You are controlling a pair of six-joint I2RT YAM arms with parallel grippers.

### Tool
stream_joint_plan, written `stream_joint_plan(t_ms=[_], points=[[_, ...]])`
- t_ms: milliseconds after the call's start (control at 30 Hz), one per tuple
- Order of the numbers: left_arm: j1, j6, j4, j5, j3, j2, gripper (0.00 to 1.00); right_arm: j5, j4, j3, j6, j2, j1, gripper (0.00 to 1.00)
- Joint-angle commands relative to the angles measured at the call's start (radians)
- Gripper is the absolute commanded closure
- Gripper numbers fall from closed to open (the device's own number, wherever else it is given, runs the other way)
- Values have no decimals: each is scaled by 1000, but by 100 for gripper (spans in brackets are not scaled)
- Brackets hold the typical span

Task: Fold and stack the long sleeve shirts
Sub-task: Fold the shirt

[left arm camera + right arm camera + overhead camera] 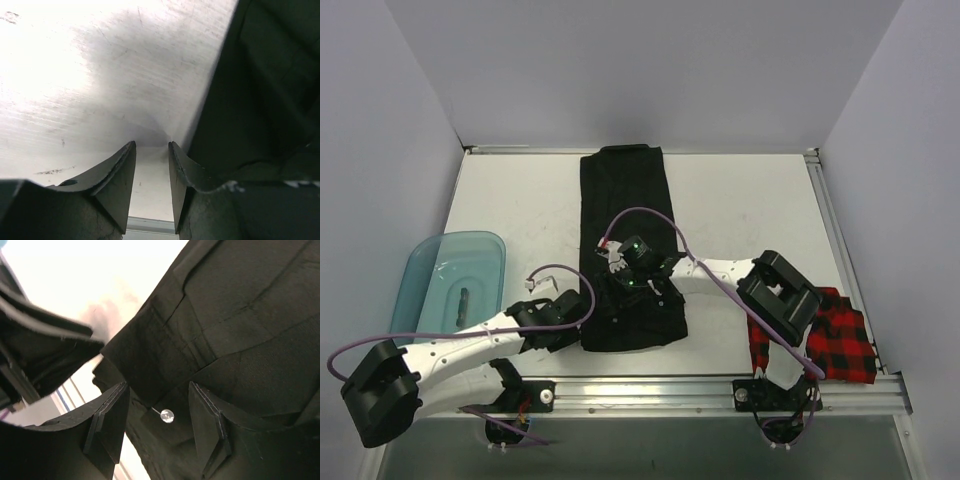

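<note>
The black shirt lies as a long strip down the middle of the table, from the back edge to near the front. My right gripper hovers low over its near half, open. In the right wrist view the right gripper straddles black cloth and a small white button. My left gripper is at the shirt's near left edge. In the left wrist view the left gripper is open over bare table, with the black shirt just to the right of its fingers. The red-and-black check shirt lies crumpled at the front right, partly under my right arm.
A translucent teal tub stands at the front left, beside my left arm. The table's metal front rail runs just below the black shirt. Grey walls close in the table on three sides.
</note>
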State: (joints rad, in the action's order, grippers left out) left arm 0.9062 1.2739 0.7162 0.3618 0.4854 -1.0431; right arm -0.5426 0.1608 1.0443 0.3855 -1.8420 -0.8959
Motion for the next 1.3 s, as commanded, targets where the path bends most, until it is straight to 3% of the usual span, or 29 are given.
stream_joint_plan(t_ms=[0, 100, 233, 367, 533, 733, 1000, 1267], points=[[-27, 36, 25, -15, -31, 49, 58, 27, -95, 49, -51, 21, -46, 50], [-46, 38, 32, -18, -44, 110, 57, 29, -128, 68, -57, 12, -67, 50], [-66, -11, 49, -20, -16, 193, 48, 56, -183, 65, -57, 29, -66, 50], [-70, -80, 63, -32, 67, 255, 32, 110, -224, 21, -36, 166, -31, 50], [-72, -175, 31, -57, 186, 203, 31, 156, -280, -81, 16, 367, 100, 50], [-72, -222, -35, -80, 210, 132, 32, 240, -380, -181, 27, 480, 224, 52], [-81, -223, -251, -159, 88, 11, 38, 198, -304, -247, 122, 362, 239, 67], [-173, -268, -444, -231, 73, -198, 42, 191, -219, -268, 168, 211, 241, 72]])
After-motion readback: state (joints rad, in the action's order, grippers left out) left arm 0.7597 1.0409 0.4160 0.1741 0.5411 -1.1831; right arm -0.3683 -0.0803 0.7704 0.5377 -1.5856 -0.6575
